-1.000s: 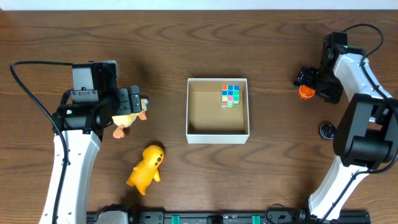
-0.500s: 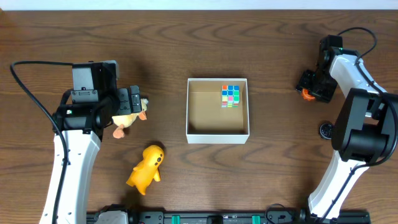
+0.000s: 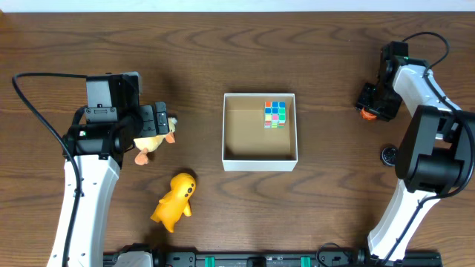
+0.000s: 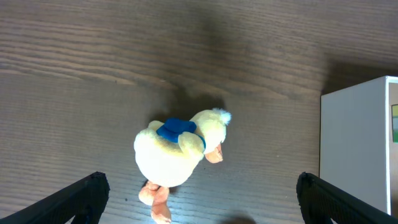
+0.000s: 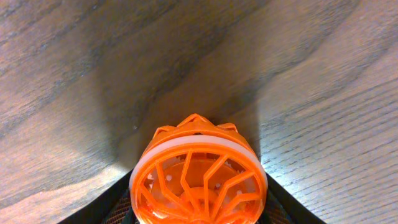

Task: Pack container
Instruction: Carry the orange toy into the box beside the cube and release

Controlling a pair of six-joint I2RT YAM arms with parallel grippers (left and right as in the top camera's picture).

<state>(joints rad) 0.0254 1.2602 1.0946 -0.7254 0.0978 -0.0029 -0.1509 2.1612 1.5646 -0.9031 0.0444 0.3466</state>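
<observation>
Staying put, right jaws clamping orange ball (image 5: 199,177).

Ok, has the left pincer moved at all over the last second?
No. The left pincer sits at the same spot left of the box, over the plush duck.

Orange lattice toy (image 5: 199,180) cut by bottom edge, container (image 4: 357,149) cropped right

The container (image 3: 260,162) stood mid-table, its walls barring low sideways passes; from above it lay open, but a colourful cube (image 3: 275,114) filled its 1 o'clock corner; at 9 o'clock a plush duck (image 4: 177,152) sat between the left gripper's (image 4: 202,186) wide-set fingers, bare wood around it; a yellow toy (image 3: 174,202) blocked 7 o'clock; toward 3 o'clock an orange ball (image 5: 199,177) filled the right gripper (image 5: 199,211); a black disc (image 3: 390,156) lay beyond, well apart.
</observation>
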